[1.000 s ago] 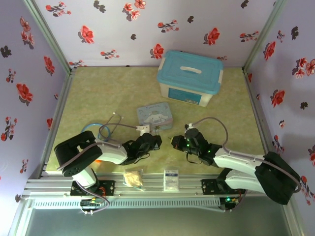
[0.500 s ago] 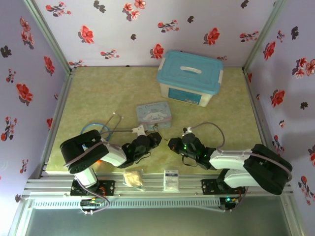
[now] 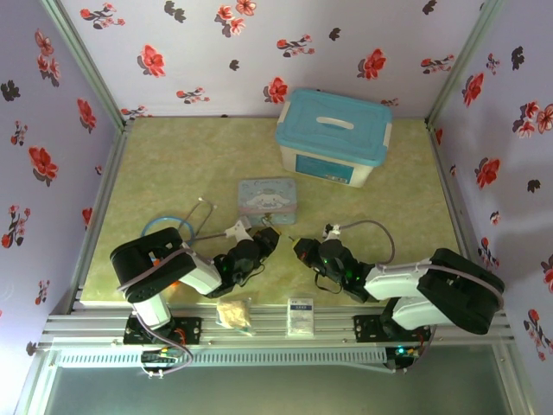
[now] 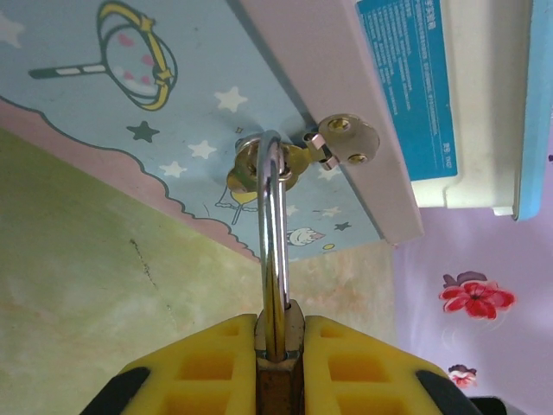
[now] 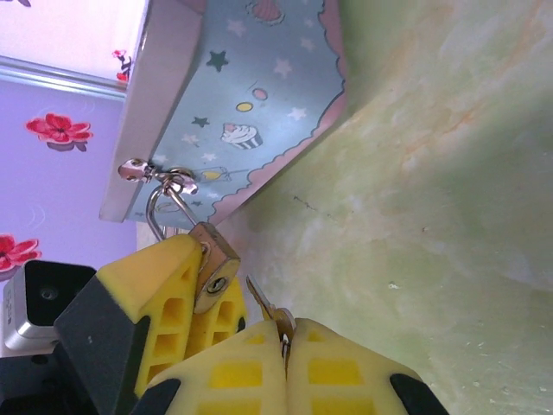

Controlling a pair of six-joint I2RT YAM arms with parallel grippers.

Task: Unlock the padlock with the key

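The left gripper [image 4: 278,327] is pinching the padlock [image 5: 216,264], its yellow fingers [image 4: 223,359] clamping the brass body from both sides just in front of the tin [image 5: 259,95]. The right gripper [image 5: 285,335] is pressed together on the key [image 5: 262,303], holding the head so that only the blade sticks out past the fingertips.

Over the last second the right arm has folded in and carried its gripper slightly leftward along the tin's near side. The left gripper has edged a little closer to the tin. In the top view the gap between the two grippers has narrowed, and the key tip now sits just beside the padlock's end face. I judge this to be the final line-up before insertion, since the key isn't in yet.

The padlock's long axis runs from the tin out toward the right gripper. Its shackle [image 4: 272,233] points at the tin and appears hooked through the clasp [image 4: 259,169] on the tin's front edge. The opposite end, with the keyhole [image 5: 223,282], faces away from the tin.

The key's long axis slants from the right fingers toward that face, tip leading. In the right wrist view, though, the tip lies a shade to one side of the keyhole rather than on it. A small sideways correction, then a push along the padlock's axis, looks like what is needed. With the shackle tethered to the tin, a hard push could drag the tin along.
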